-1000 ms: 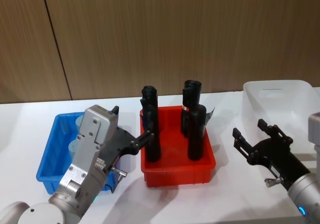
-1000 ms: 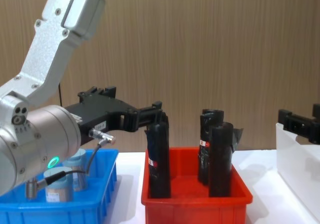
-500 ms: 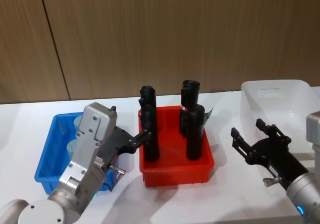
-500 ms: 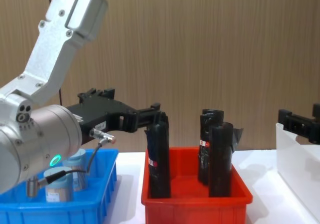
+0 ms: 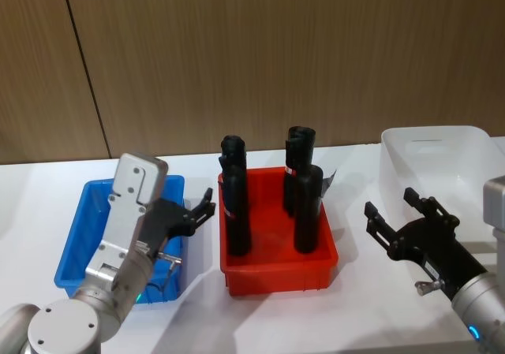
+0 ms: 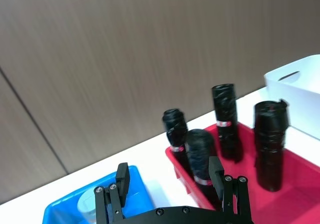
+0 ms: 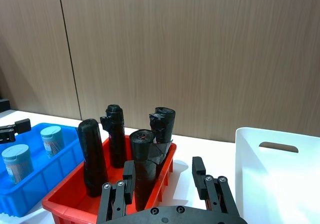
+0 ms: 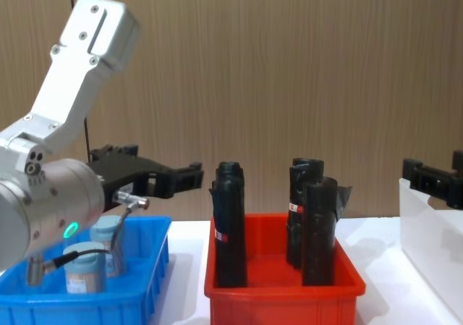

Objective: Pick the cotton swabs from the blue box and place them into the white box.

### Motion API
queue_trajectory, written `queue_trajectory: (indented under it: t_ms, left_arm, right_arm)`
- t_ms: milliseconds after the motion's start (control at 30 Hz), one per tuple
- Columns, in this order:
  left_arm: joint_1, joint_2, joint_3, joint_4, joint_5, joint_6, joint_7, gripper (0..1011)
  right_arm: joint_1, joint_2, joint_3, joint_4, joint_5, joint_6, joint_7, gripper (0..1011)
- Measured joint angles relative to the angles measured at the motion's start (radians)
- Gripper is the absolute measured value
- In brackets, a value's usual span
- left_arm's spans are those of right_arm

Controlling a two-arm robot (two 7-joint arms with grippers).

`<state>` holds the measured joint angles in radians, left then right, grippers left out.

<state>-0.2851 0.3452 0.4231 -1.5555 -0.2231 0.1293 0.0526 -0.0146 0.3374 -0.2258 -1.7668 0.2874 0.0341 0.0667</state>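
Two cotton swabs jars with pale blue lids stand in the blue box at the table's left; the right wrist view shows them as well. My left gripper hovers open and empty over the blue box's right rim, above and to the right of the jars, pointing toward the red bin. My left arm hides the jars in the head view. The white box stands at the far right. My right gripper hangs open in front of it, holding nothing.
A red bin with several tall black rolls stands between the blue box and the white box. The wood-panelled wall runs behind the table. White tabletop lies bare in front of the red bin.
My left gripper has drawn back leftward from the nearest black roll in the red bin to the blue box's right rim. The right arm has stayed still.
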Motion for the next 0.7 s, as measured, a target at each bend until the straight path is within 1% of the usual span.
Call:
queue_trajectory:
  t_ms: [167,300,700]
  left_arm:
    - [-0.010,-0.003,-0.014,0.027,-0.021,0.011,0.016,1004]
    - [-0.018,-0.004,-0.029,0.054,-0.047,0.015,0.025,1004]
    - [-0.038,-0.005,-0.065,0.133,-0.117,0.023,0.030,1004]
  right_arm:
    - [0.000,0.000,0.000,0.000,0.000,0.000,0.000,711]
    - [0.000,0.000,0.000,0.000,0.000,0.000,0.000,711]
    - [0.000,0.000,0.000,0.000,0.000,0.000,0.000,711]
